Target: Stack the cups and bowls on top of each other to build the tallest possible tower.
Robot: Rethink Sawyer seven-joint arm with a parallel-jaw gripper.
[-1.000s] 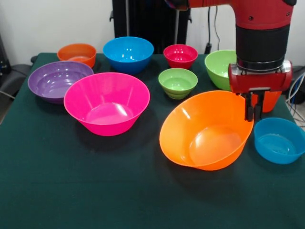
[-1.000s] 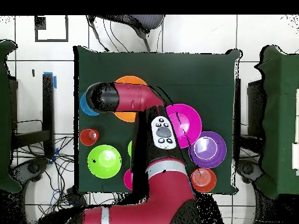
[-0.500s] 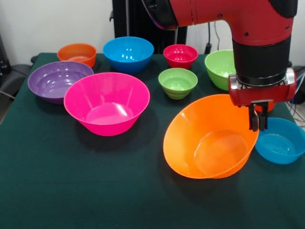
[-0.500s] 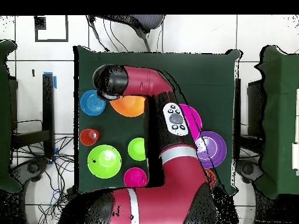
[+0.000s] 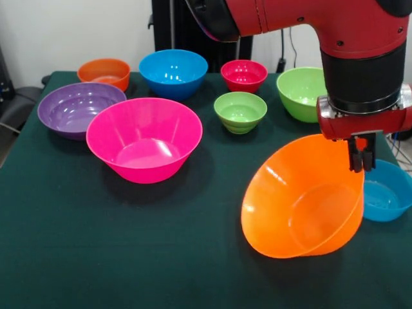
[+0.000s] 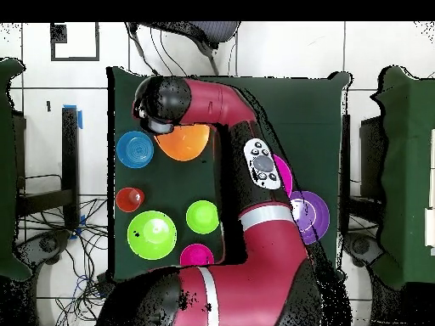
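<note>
gripper (image 5: 361, 156), fingers pinched together over the rim of the large orange bowl (image 5: 302, 199), which hangs tilted with its opening turned toward the near side. against the frames of a second and half a second earlier, the bowl has moved away from the pink bowl (image 5: 144, 138), been raised, and tipped steeper; its lower wall seems clear of the table (image 5: 96, 257), though contact cannot be ruled out from the front view. the small blue bowl (image 5: 388, 190) lies just beside the orange bowl, on the side away from the pink one. a small red bowl shows clearly only from overhead, near the orange bowl. judgement: the bowl is being turned rim-down to serve as tower base; no stacking is done yet.
</note>
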